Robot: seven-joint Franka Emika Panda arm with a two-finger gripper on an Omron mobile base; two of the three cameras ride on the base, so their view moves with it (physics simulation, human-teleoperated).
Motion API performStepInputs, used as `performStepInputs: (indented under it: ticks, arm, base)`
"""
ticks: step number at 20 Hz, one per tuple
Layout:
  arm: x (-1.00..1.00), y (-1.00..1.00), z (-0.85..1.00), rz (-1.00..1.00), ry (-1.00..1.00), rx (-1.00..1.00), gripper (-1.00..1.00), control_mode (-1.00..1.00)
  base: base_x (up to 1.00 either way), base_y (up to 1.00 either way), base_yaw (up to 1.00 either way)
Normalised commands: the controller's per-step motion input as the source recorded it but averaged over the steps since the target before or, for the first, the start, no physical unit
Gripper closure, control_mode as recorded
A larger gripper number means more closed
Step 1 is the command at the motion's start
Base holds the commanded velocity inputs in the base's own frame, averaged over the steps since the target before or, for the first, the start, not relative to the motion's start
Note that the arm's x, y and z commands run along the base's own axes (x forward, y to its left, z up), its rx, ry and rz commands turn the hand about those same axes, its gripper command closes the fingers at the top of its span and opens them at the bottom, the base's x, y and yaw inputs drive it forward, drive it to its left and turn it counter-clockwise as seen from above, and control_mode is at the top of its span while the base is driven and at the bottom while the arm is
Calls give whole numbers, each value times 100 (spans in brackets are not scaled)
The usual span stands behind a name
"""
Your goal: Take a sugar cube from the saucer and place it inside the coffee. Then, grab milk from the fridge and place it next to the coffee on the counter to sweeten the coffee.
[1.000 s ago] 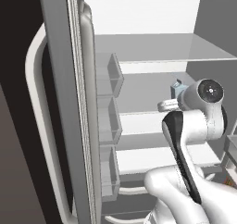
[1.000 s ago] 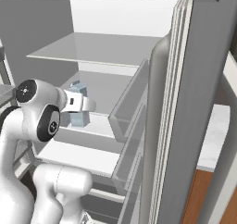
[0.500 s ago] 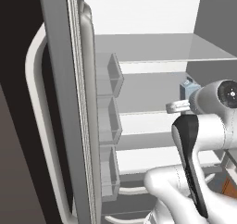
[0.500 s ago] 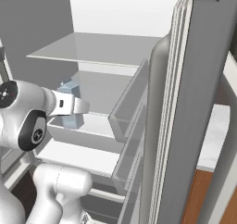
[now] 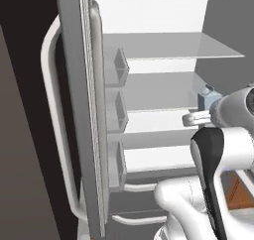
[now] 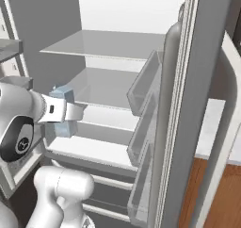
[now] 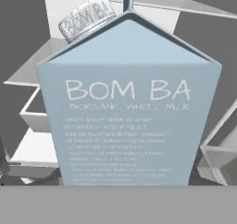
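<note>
1. Milk (image 7: 127, 102) sits directly in front of the hand (image 6: 70, 113), upright, long axis vertical, inside the open fridge (image 5: 149, 85) by the middle shelf's front edge.
2. Hand's grip state: closed around the milk carton.

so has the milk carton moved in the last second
Yes. In the left base view the milk carton, with the gripper, has shifted right, away from the fridge door bins and off the shelf.

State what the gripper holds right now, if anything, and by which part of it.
It holds the milk, which sits close before the hand camera, by its body, with carton showing above and below the closed fingers.
</note>
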Motion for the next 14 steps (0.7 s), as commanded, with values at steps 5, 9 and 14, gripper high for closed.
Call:
performStepInputs:
  ticks: [5,9,14]
  arm:
    - [0,0,0,0,0,0,100,100]
    - [0,0,0,0,0,0,100,100]
    - [0,0,0,0,0,0,100,100]
  base:
    - [-100,36,-2]
    - [-100,13,-8]
    - [-100,-34,-11]
